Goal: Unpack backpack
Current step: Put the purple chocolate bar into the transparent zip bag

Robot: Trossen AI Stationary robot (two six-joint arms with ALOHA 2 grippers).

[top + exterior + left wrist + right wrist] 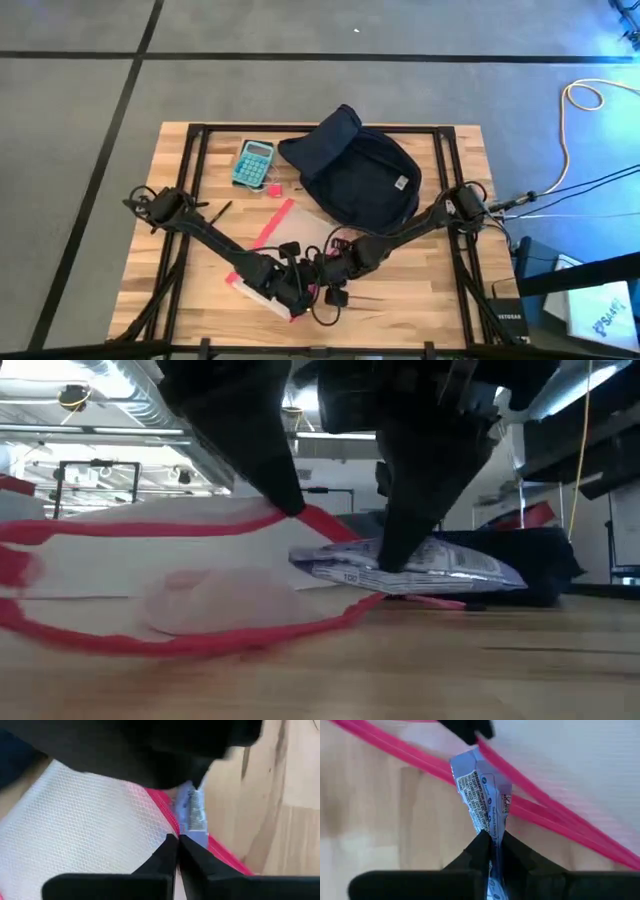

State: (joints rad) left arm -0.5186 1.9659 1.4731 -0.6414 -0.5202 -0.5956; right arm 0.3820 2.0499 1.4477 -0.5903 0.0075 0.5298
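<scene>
While the backpack (355,175) lay behind, left gripper (177,840) was clamped on the pouch's (75,820) red edge, right gripper (492,840) on a packet (482,795) near the worktop's (440,290) front edge.

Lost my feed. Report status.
Left gripper shut on pouch edge. Right gripper shut on packet at pouch mouth. Backpack behind, open. Calculator clear.

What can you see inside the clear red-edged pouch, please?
A silvery-blue snack packet sticks out of the pouch mouth, pinched by the right tool. The left tool grips the pouch's red edge. A pale shape shows through; anything else is unclear.
</scene>
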